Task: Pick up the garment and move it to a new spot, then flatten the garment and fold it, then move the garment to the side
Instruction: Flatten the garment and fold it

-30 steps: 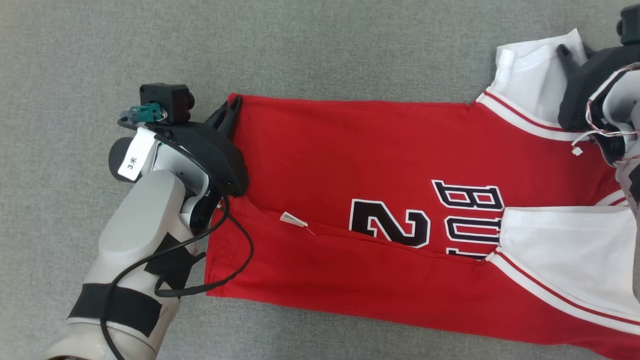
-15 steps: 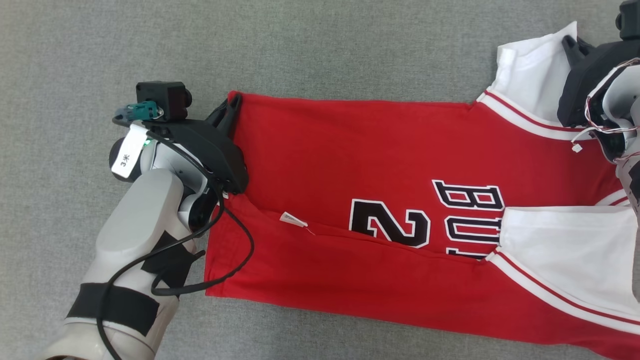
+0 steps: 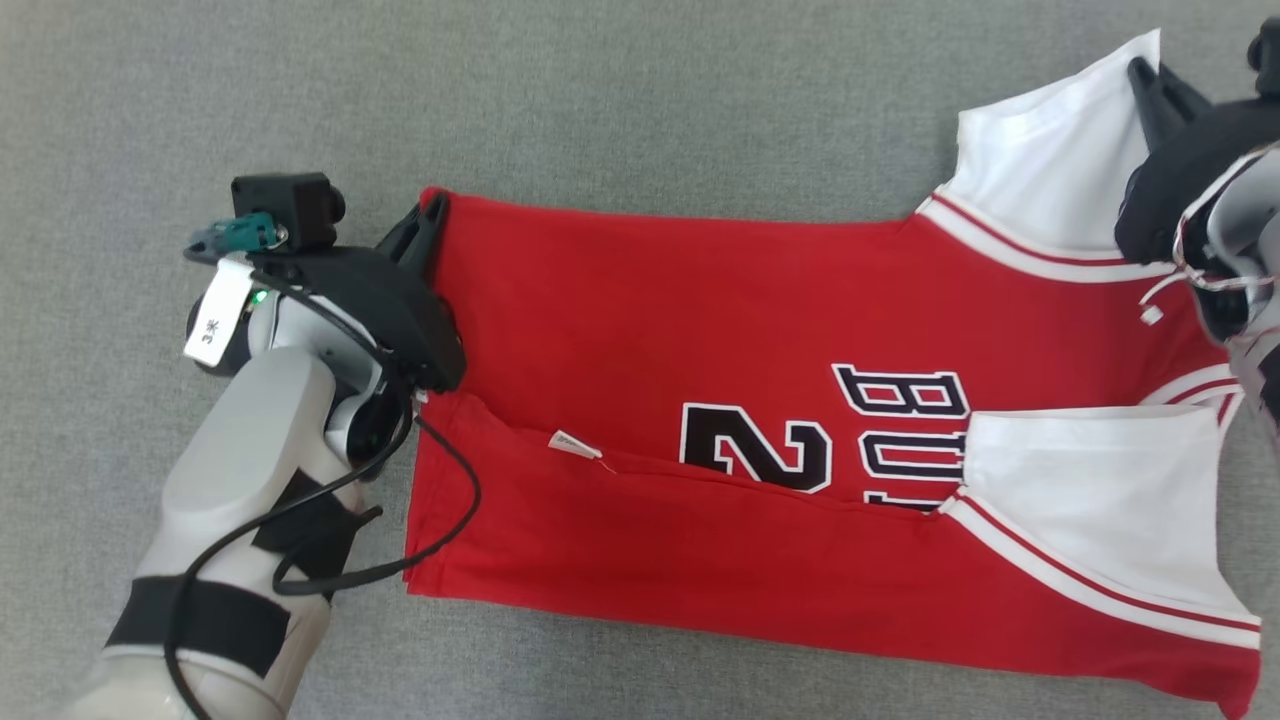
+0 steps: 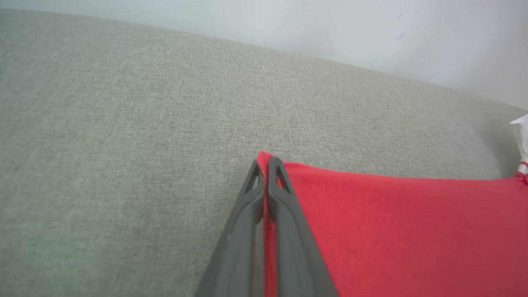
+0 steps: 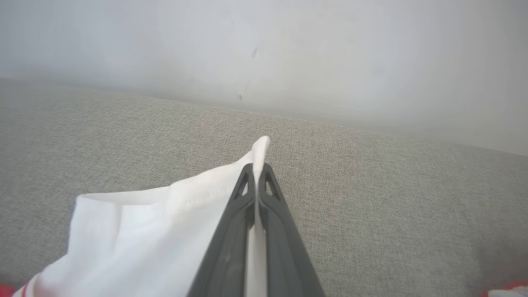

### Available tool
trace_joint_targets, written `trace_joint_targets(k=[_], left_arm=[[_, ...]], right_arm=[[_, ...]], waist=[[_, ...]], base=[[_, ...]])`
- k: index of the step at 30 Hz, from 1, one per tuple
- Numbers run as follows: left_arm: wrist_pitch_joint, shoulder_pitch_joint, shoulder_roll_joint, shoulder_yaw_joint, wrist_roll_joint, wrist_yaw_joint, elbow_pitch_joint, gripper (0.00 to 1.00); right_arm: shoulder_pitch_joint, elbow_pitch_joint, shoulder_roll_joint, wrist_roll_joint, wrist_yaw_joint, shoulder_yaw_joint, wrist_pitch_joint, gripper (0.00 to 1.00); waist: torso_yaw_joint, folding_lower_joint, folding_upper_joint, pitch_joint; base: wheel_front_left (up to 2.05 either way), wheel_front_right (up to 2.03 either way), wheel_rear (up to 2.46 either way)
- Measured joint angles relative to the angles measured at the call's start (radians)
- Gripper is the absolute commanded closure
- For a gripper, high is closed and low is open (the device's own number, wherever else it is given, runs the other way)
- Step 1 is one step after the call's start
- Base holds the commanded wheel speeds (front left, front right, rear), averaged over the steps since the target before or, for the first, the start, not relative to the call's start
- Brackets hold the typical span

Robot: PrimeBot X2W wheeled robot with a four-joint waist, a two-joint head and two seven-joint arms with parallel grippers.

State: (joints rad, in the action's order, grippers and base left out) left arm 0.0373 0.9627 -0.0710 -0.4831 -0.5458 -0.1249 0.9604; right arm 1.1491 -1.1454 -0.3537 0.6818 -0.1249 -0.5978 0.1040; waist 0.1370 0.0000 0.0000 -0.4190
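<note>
Grey woven cloth [image 3: 640, 90] is spreading under everything, with a pale wall [image 5: 264, 49] rising behind it in the wrist views. At the left, the left gripper [image 3: 432, 205] is still pinching the far hem corner of the red jersey [image 3: 700, 330], both fingers pressed tight on the fabric. Across the middle the jersey is lying flat, its near long edge already folded up over the number. At the right comes the change: the right gripper [image 3: 1145, 75], not yet closed a second ago, is now clamping the far tip of the white sleeve [image 3: 1040, 170], which is peaking up toward it. Everything is also sitting slightly further left in the head view, perhaps because the camera is turning. With both far corners held, the second lengthwise fold is probably beginning.
</note>
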Motion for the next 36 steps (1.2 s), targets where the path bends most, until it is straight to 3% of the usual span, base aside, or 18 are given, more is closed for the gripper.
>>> trace_joint_targets(k=[9,27,36], left_arm=[[0.017,-0.047,-0.032,-0.005,-0.043,0.0,-0.003,1.0],[0.035,-0.29,-0.162,-0.133,-0.125,0.0,-0.187,1.0],[0.02,-0.383,-0.219,-0.233,-0.15,0.0,-0.289,1.0]], right_arm=[[-0.103,0.166,-0.029,0.078,0.0,-0.045,0.103,1.0],[-0.46,0.638,-0.248,0.356,0.0,-0.221,0.143,1.0],[-0.557,0.756,-0.361,0.437,0.0,-0.302,0.143,1.0]], waist=[[-0.023,0.0,0.0,0.053],[-0.095,-0.0002,-0.0001,0.224],[-0.126,-0.0002,-0.0001,0.276]], base=[[0.0,0.0,0.0],[0.0,0.0,0.0],[0.0,0.0,0.0]])
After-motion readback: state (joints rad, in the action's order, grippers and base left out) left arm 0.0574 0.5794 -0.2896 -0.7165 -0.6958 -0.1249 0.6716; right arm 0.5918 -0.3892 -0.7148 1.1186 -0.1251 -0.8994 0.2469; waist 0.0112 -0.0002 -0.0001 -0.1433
